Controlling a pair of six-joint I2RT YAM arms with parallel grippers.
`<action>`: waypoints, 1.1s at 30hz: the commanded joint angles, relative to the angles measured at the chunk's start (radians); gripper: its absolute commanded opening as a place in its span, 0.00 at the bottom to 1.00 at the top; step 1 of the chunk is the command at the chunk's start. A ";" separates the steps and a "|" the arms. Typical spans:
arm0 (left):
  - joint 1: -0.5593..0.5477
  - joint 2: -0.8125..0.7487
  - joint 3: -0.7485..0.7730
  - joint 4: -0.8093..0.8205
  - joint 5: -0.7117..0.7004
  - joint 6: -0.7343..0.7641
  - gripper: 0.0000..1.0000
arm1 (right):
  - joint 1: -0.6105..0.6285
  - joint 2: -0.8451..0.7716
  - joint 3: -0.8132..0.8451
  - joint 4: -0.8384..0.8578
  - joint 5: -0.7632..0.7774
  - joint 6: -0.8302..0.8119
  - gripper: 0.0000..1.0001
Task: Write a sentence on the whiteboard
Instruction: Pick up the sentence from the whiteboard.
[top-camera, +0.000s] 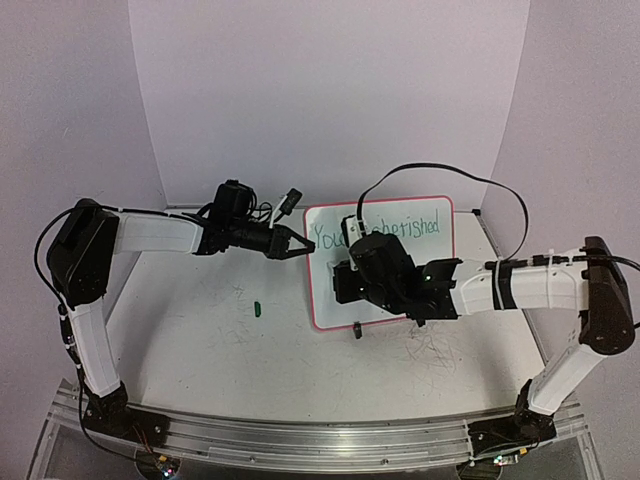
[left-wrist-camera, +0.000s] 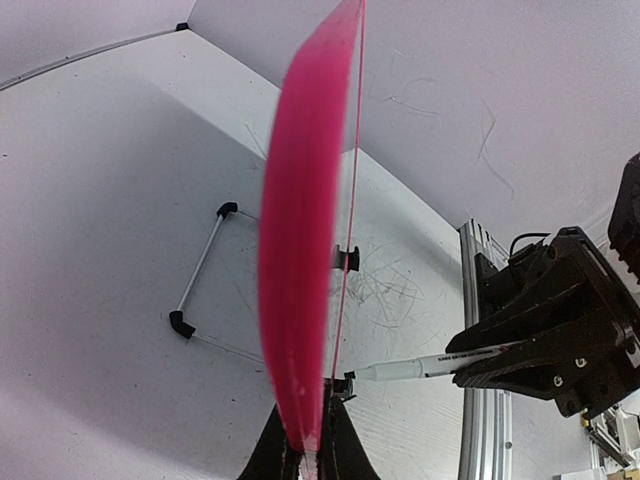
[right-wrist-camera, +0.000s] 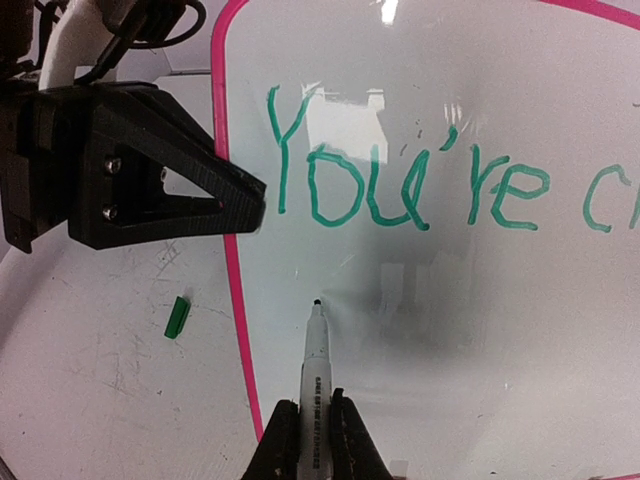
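The whiteboard (top-camera: 325, 300) with its pink frame stands tilted at mid-table. My left gripper (top-camera: 303, 245) is shut on its left edge; in the left wrist view that pink edge (left-wrist-camera: 295, 250) runs up from between the jaws (left-wrist-camera: 305, 458). The sentence (top-camera: 415, 228) in green reads "You're cherished" along the top; the right wrist view shows "You're c" (right-wrist-camera: 400, 185). My right gripper (right-wrist-camera: 312, 440) is shut on a white marker (right-wrist-camera: 316, 365) whose tip meets the bare whiteboard (right-wrist-camera: 450, 330) below "You". The left wrist view shows the marker (left-wrist-camera: 430, 367) too. The right gripper (top-camera: 343, 282) hides part of the writing.
A green marker cap (top-camera: 257, 308) lies on the tabletop left of the board, also in the right wrist view as the cap (right-wrist-camera: 176, 317). Grey scratch marks (top-camera: 430, 350) cover the table near the board's feet. A wire stand (left-wrist-camera: 200, 270) lies behind the board. A metal rail (top-camera: 300, 435) runs along the near edge.
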 joint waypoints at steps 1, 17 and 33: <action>0.000 -0.016 0.005 -0.027 -0.066 0.058 0.00 | 0.001 0.027 0.054 0.002 0.049 0.002 0.00; 0.000 -0.024 0.004 -0.027 -0.069 0.059 0.00 | 0.001 0.048 0.044 -0.068 0.048 0.048 0.00; 0.000 -0.026 0.002 -0.027 -0.070 0.060 0.00 | 0.003 0.060 -0.035 -0.073 0.002 0.108 0.00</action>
